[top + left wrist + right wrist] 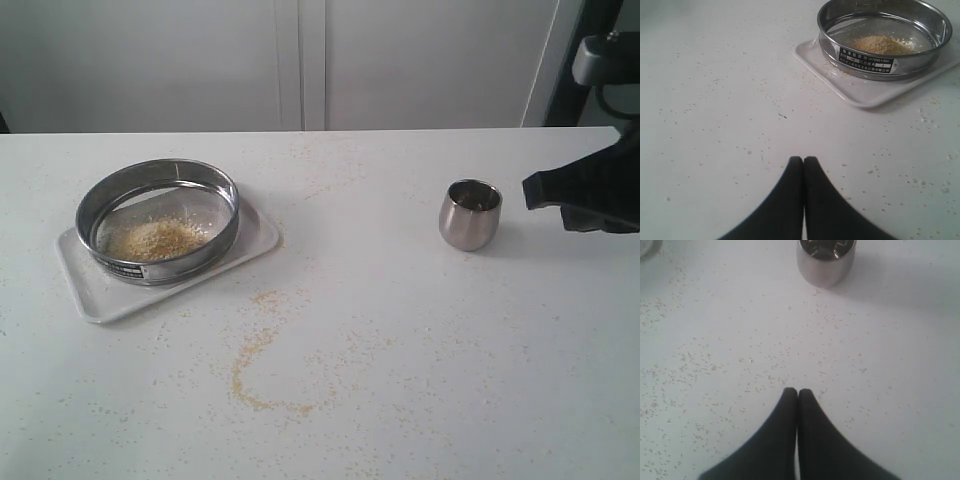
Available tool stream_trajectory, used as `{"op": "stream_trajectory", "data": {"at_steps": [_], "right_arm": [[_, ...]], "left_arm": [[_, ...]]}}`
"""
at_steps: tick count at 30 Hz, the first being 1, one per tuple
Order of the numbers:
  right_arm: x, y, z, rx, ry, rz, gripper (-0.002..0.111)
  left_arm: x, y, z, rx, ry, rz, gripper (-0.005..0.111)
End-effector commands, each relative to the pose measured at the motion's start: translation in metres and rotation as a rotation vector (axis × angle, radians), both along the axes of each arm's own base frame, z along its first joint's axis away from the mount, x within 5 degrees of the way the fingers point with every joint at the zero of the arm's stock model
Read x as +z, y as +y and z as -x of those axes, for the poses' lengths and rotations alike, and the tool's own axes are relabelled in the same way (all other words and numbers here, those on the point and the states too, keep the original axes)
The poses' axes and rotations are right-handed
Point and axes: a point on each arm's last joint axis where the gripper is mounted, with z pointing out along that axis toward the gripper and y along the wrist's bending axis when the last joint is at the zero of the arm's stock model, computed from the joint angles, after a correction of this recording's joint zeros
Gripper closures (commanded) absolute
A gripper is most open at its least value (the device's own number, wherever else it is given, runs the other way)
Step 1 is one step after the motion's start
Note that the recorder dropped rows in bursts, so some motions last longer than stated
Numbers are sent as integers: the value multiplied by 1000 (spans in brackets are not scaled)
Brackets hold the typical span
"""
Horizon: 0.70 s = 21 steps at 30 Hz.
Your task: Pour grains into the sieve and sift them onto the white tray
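Table (pixel 400 330) between sieve (pixel 200 258) and steel cup (pixel 470 215) lies open (grains (pixel 266 298) scattered).

Qty: 1 sieve (pixel 200 258) w/ 1 dark label (pixel 865 60), 1 white tray (pixel 105 295), 1 steel cup (pixel 469 216), 1 bench (pixel 450 350). The grains (pixel 155 240): 1 heap in sieve, 1 curved trail (pixel 238 375) on bench, plus loose specks, too many to count. 2 claws: left claw (pixel 803 160), right claw (pixel 798 391).

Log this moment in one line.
grains piled in sieve; sieve on tray; cup upright, apart; left hand shut; right hand shut
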Motion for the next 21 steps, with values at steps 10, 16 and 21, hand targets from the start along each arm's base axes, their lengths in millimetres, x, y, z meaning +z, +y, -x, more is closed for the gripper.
{"op": "stream_trajectory", "data": {"at_steps": [10, 16, 21], "right_arm": [[3, -9, 17, -14, -17, 38, 108], [3, -24, 17, -100, 1, 23, 108], [10, -26, 29, -104, -40, 22, 108]], "left_arm": [[-1, 0, 0, 4, 0, 11, 107], [-1, 0, 0, 4, 0, 11, 107], [-1, 0, 0, 4, 0, 11, 107]]}}
